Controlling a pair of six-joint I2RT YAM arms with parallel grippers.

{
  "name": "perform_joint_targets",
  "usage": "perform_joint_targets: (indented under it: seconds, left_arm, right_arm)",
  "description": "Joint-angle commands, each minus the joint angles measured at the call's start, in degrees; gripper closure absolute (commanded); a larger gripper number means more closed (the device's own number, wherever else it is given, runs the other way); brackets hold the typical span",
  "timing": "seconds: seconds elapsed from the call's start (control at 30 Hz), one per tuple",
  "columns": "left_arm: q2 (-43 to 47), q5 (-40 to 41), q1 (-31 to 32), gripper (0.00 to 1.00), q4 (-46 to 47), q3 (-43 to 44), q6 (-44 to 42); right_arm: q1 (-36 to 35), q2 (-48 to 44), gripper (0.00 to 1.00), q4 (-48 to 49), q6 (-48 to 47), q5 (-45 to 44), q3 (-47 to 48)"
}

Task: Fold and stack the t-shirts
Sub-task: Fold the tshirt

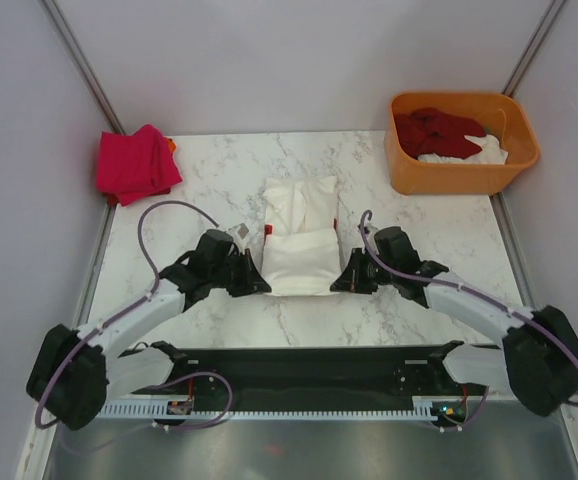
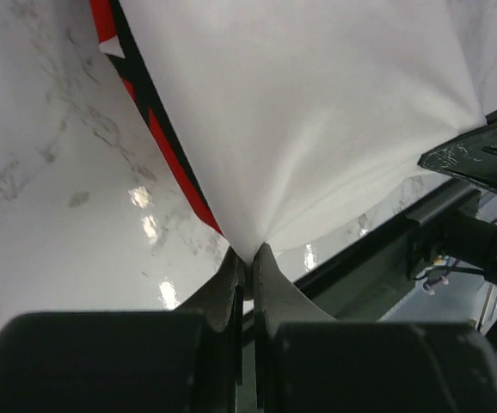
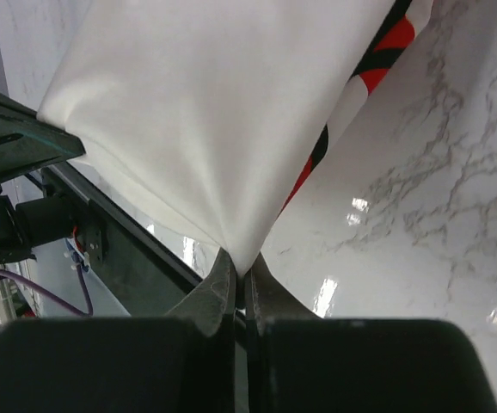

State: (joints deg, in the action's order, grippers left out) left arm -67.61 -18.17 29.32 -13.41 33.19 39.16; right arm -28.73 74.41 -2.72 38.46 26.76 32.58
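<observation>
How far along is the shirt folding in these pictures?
Done: the pink shirt lies folded at far left. In hand: the left gripper and right gripper each pinch a near corner of the half-folded white shirt. Left: the dark red shirt and second white shirt sit in the tub; no stack yet.

you're looking at a white t-shirt of soft matt cloth, its red and black print equally dull; the marbled table is glossy and throws glints; the orange tub looks like smooth plastic; the pink-red t-shirt is matt cloth
</observation>
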Motion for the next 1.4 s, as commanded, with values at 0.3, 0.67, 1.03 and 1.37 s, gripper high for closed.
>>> perform_joint_targets:
  seconds: [0.3,0.67,1.03,1.37]
  left_arm:
    - [17.44,2.09,5.31,0.98,-20.25,9.94,9.1]
    - [-2.15,1.74,2.5,0.98,-21.22,30.42,1.1]
    - [-16.93,-1.07,-2.42,0.98,-21.31,45.73,-2.85]
    - [-28.17,-2.74,-6.73,0.98,-22.19,55.48,-5.4]
  right_arm:
    - [-5.37,-21.86,1.0,-29.87,5.23,-14.55,11.88]
    - [-3.62,-5.62,1.0,-33.49,-3.3,-21.66,28.05]
    - [2.36,8.45,1.0,-34.45,-10.24,-20.61,44.48]
    - [6.22,20.41,1.0,-34.19,-13.49,-17.98,52.93]
